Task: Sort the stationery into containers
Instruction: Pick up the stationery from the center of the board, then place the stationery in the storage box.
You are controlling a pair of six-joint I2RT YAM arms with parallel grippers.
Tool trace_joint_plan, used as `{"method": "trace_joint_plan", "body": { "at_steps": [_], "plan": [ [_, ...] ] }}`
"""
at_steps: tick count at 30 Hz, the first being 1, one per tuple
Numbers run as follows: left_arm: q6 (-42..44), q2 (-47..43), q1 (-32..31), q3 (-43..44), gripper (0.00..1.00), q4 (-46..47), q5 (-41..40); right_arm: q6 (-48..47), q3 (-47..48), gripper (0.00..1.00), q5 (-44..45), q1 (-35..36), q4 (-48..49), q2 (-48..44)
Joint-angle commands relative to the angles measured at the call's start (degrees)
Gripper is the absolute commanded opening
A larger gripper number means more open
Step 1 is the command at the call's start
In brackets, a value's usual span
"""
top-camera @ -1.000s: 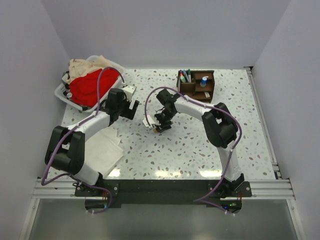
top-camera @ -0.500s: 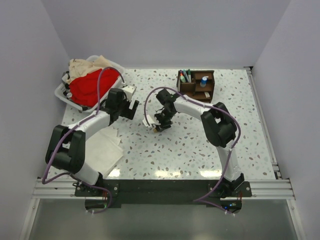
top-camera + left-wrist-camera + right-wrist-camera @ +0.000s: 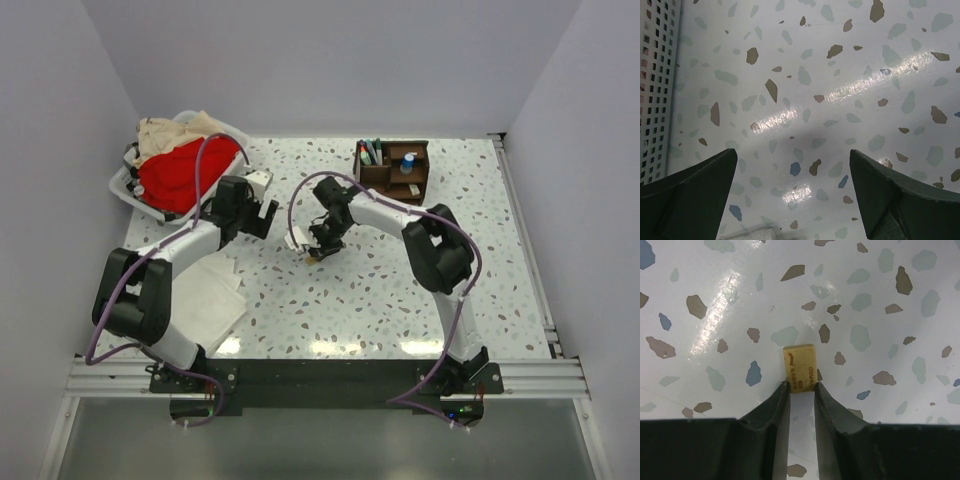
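In the right wrist view the right gripper [image 3: 801, 388] is clenched on a tan eraser [image 3: 800, 365] just below the frame's centre, gripping its lower end. Whether the eraser touches the speckled table [image 3: 880, 300] I cannot tell. In the top view this gripper sits near mid-frame, well apart from the organizer [image 3: 393, 170] at upper right, where pens [image 3: 372, 151] stand in a compartment. The left gripper [image 3: 792, 165] is spread wide, holding nothing, over bare table. A basket [image 3: 655, 75] fills that view's left edge and a cloth [image 3: 747, 235] shows at the bottom.
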Motion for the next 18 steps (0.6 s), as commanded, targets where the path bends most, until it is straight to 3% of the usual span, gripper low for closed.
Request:
{"method": "trace_joint_plan", "body": {
  "at_steps": [1,7,11,14,17,18],
  "plan": [
    [-0.55,0.25,0.67,2.62,1.0,1.24,1.33,5.44,-3.49,0.14,0.61,-1.44,2.7,-5.67],
    [-1.25,0.51,0.67,2.71,1.0,1.85,2.39,20.19,-5.69,0.11,0.43,-4.77,7.88,-10.25],
    [-1.69,0.6,0.67,2.97,0.99,2.12,2.74,41.59,-6.3,0.1,1.48,-11.52,14.47,-11.3],
    [-2.04,0.86,0.67,3.14,0.99,2.21,2.74,50.94,-9.97,0.12,4.9,-15.57,20.8,-14.54],
    [-2.65,1.3,0.67,3.32,1.0,2.56,2.22,53.52,-15.07,0.1,10.33,-17.08,25.55,-19.28],
    [-2.74,1.39,0.58,3.41,1.0,2.73,2.13,54.14,-16.4,0.06,11.76,-17.26,27.48,-20.52]
  ]
}}
